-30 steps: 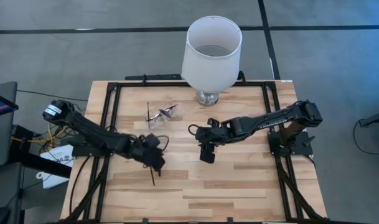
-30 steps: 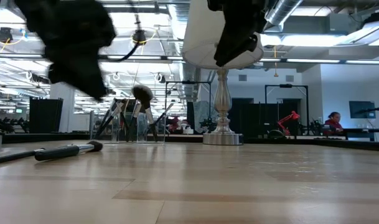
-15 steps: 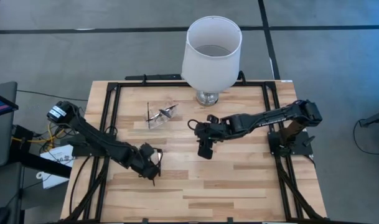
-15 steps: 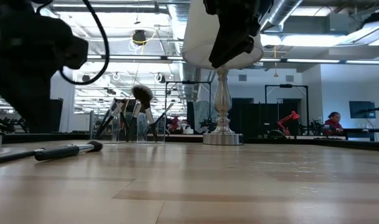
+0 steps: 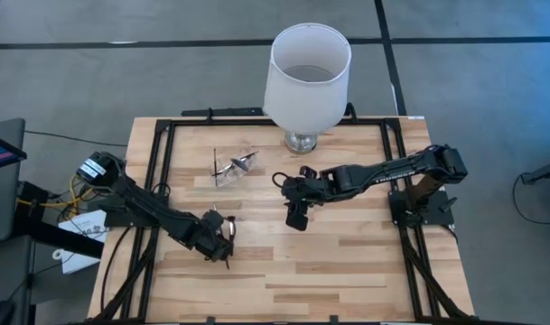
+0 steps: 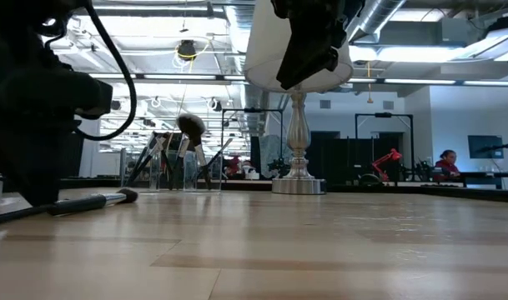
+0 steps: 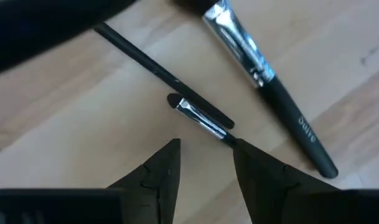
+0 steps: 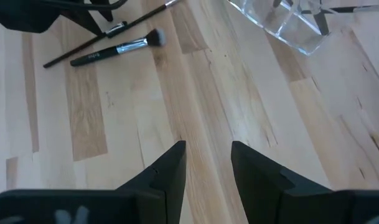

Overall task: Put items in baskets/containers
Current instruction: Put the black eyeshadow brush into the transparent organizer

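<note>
Three dark-handled brushes lie flat on the wood near the table's left front: a thick one (image 7: 282,106) with a silver ferrule, a long thin one (image 7: 145,65), and a short one (image 7: 198,117). My left gripper (image 7: 205,152) stands open, pointing steeply down just above them (image 5: 220,242). The clear container (image 5: 231,168) stands farther back with several brushes upright in it (image 6: 183,150). My right gripper (image 8: 208,155) hangs open above the table's middle (image 5: 297,217), with nothing between its fingers. My left gripper has one fingertip (image 7: 242,152) right at the short brush's handle (image 7: 226,137), which runs under that finger. I cannot tell whether the finger touches it. The brush lies flat on the table.
A large white lampshade (image 5: 308,70) on a glass base (image 6: 298,167) stands at the table's far middle. A black frame (image 5: 162,153) runs along the table's edges. Bare wood lies toward the near and right sides.
My left gripper has come down from well above the table to just over the loose brushes, rolling its wrist on the way. Its fingers stay open. The brushes have not moved.
</note>
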